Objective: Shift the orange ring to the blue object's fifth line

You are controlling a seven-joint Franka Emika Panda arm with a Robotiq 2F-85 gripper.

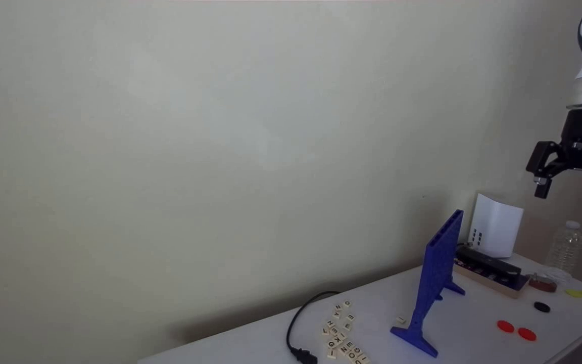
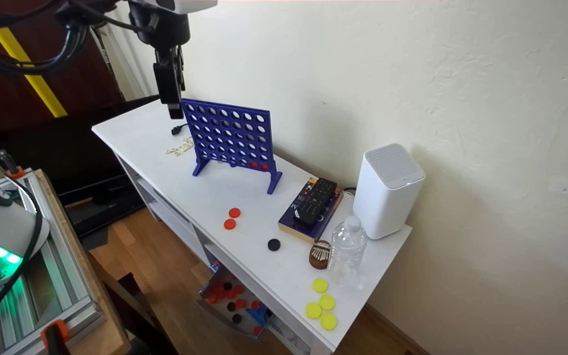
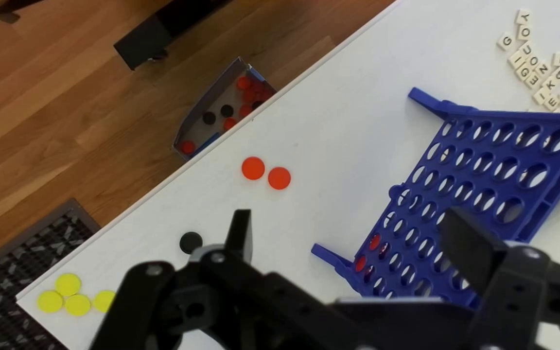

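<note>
On white tabletop [image 3: 328, 131]: round orange discs [image 3: 253, 168], perforated blue stand [image 1: 435, 273].

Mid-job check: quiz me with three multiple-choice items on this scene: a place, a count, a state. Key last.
1. Where is the black remote?
A) On the white box
B) On the book
C) Among letter tiles

2. How many orange discs lie on the tabletop?
A) Two
B) Four
C) Six

3. How is the pincer?
A) Shut, empty
B) Shut on a disc
C) Open

1 B: both exterior views show it resting there.
2 A: all three views show just two.
3 C: the wrist view shows it spread wide, holding nothing.
</note>
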